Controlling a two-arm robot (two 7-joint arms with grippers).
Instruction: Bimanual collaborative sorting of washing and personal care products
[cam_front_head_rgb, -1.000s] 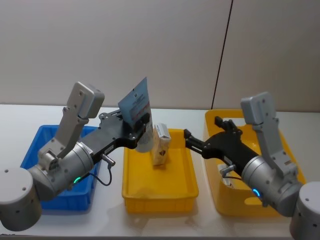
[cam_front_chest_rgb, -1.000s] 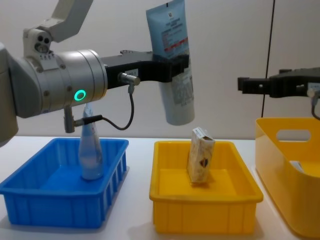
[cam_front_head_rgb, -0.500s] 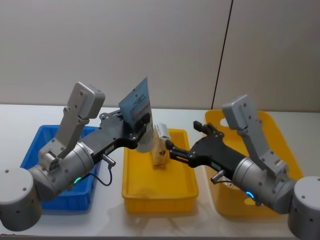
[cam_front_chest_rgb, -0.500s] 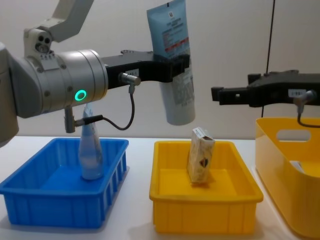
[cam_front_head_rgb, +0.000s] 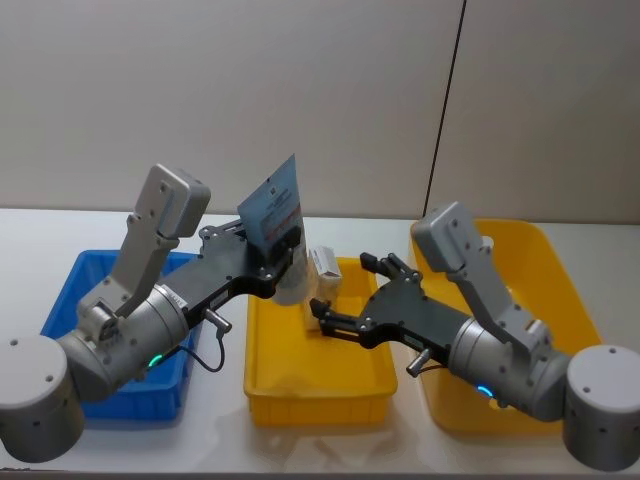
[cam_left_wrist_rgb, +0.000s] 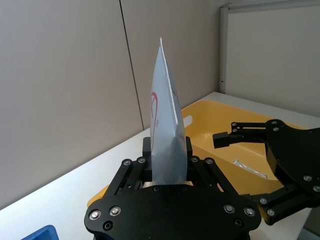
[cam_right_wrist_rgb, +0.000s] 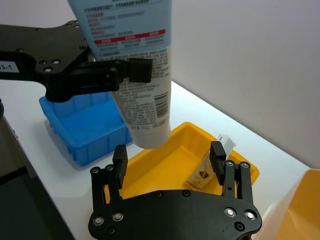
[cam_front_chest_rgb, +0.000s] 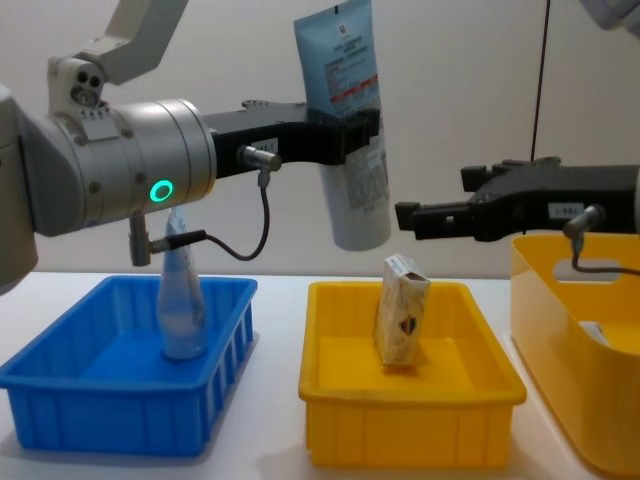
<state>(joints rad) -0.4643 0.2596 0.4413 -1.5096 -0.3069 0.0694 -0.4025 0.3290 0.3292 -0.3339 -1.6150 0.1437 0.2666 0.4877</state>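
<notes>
Tube (cam_front_chest_rgb: 348, 120), pale blue, smooth and tapering, is hanging upright above the yellow middle bin (cam_front_chest_rgb: 410, 440), flat crimped end up and rounded end down. The left gripper (cam_front_chest_rgb: 357, 128) is pinching it across its printed label. A crinkly cream packet (cam_front_chest_rgb: 402, 310) with a small dark-red logo is standing tilted inside that bin, below the tube and apart from it.

The right gripper (cam_front_chest_rgb: 410, 218) is reaching in from the right with its fingers spread wide. A second ago it was hovering over the yellow right bin (cam_front_chest_rgb: 560, 300); it is now sitting over the middle bin, just beside the tube's lower end and above the packet, touching neither. The left arm and tube are holding the same pose as before.

A second tube (cam_front_chest_rgb: 182, 300) is standing in the ribbed blue bin (cam_front_chest_rgb: 100, 420) on the left. In the head view the right gripper's fingers are covering much of the packet.
</notes>
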